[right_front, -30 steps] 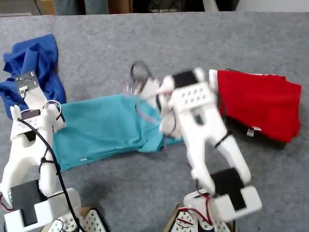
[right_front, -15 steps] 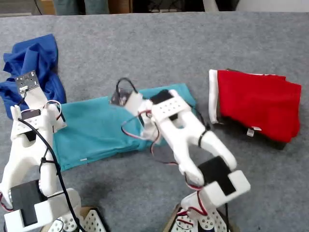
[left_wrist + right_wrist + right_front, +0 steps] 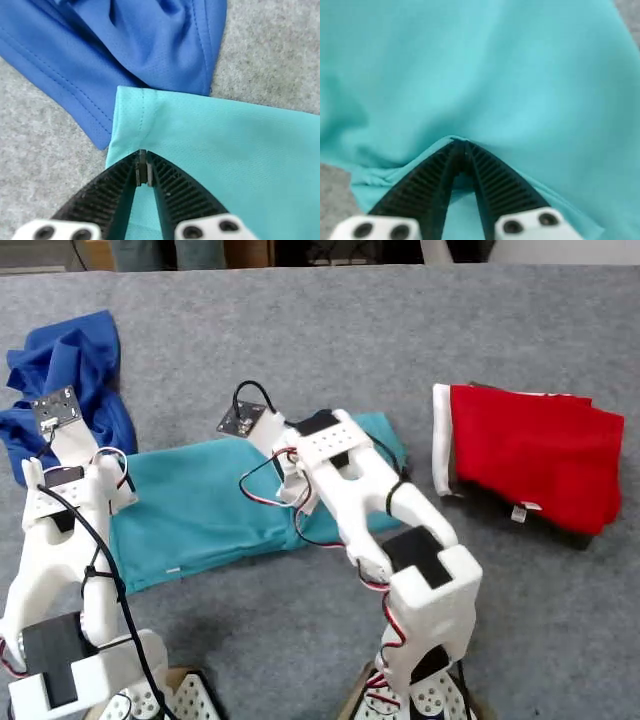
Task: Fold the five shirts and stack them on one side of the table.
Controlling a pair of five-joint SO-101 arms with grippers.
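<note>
Both pairs of fingers pinch the teal shirt [image 3: 200, 505]: the left gripper [image 3: 142, 172] at its edge beside the blue shirt [image 3: 150, 45], the right gripper [image 3: 461, 150] on a raised fold, having swung over from beside the red shirt [image 3: 530, 455]. The wrist views show the pinches close up; the high view shows the shirt's long axis, running across the table [image 3: 350, 330] from blue toward red.
</note>
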